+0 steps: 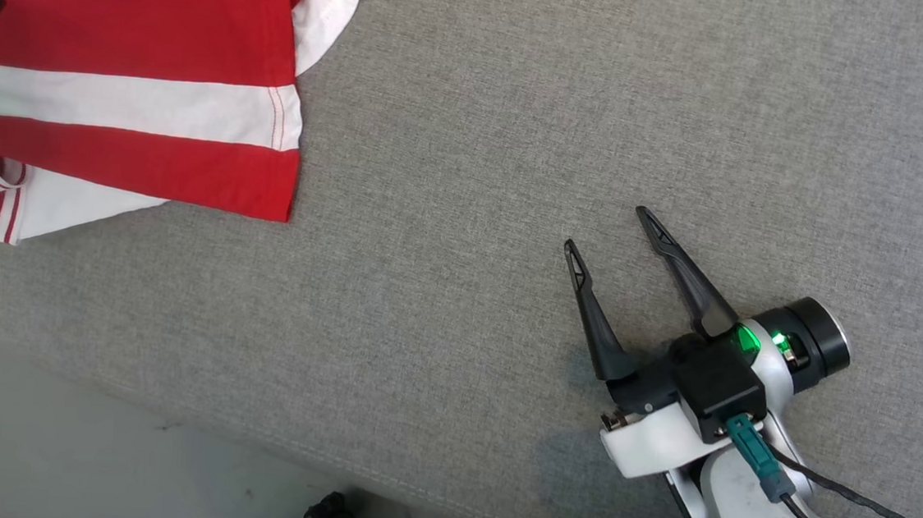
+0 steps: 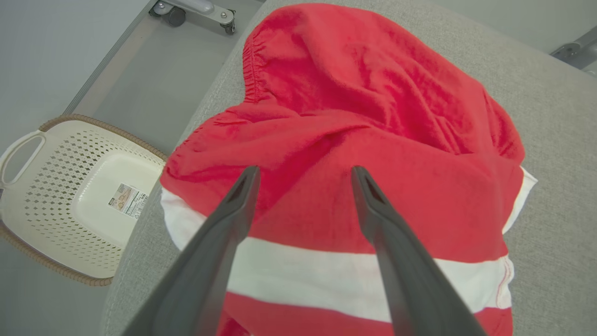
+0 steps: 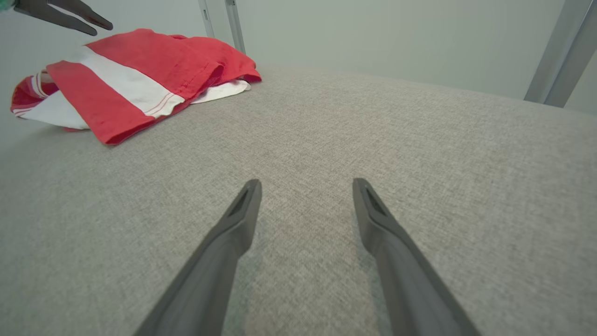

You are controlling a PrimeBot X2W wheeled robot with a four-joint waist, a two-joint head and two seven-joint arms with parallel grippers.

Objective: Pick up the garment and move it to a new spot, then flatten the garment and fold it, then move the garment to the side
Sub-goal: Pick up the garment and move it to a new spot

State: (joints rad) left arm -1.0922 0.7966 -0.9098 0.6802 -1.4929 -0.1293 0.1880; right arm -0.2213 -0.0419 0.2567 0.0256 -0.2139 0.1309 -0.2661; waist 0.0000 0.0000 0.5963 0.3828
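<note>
The right gripper (image 1: 606, 227) is sitting at the lower right of the head view. Its two dark fingers are spreading wide with nothing between them, over the bare grey fabric surface (image 1: 521, 132). The left gripper (image 2: 304, 170) is likewise standing released, with its fingers parted and empty in its wrist view, pointing over the garment (image 1: 141, 36). The red garment with white bands is lying in a rough bundle at the upper left of the head view, near the surface's rounded edge and well apart from the right gripper. At the left of the left wrist view, a cream perforated basket (image 2: 70, 196) is resting on the floor beside the surface.
</note>
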